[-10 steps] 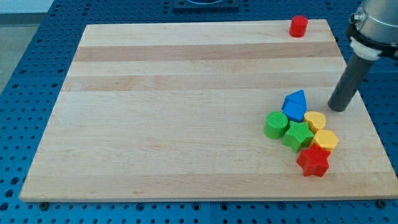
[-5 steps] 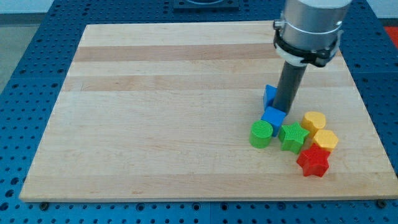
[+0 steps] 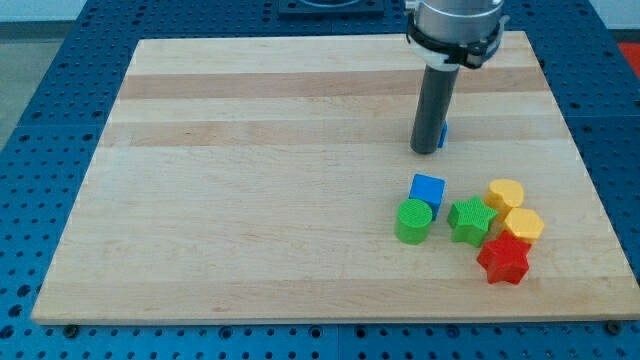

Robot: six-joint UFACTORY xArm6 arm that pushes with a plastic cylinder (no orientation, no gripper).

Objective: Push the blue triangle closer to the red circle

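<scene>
My tip [image 3: 427, 151] rests on the board right of centre. A sliver of a blue block [image 3: 443, 132] shows just behind the rod on its right side, touching it; this is the blue triangle, mostly hidden. The red circle does not show; the arm's body covers the top right of the board where it stood earlier. A blue cube [image 3: 427, 190] lies below the tip, apart from it.
Below the tip is a cluster: a green cylinder [image 3: 413, 221], a green star [image 3: 471, 220], two yellow blocks [image 3: 505, 193] [image 3: 523, 225] and a red star [image 3: 503, 260]. The wooden board [image 3: 250, 180] lies on a blue pegboard table.
The rod swept in from the right, then moved up the board, carrying the blue triangle up with it. The blue cube and green cylinder were shoved left. The arm now hides the red circle.
</scene>
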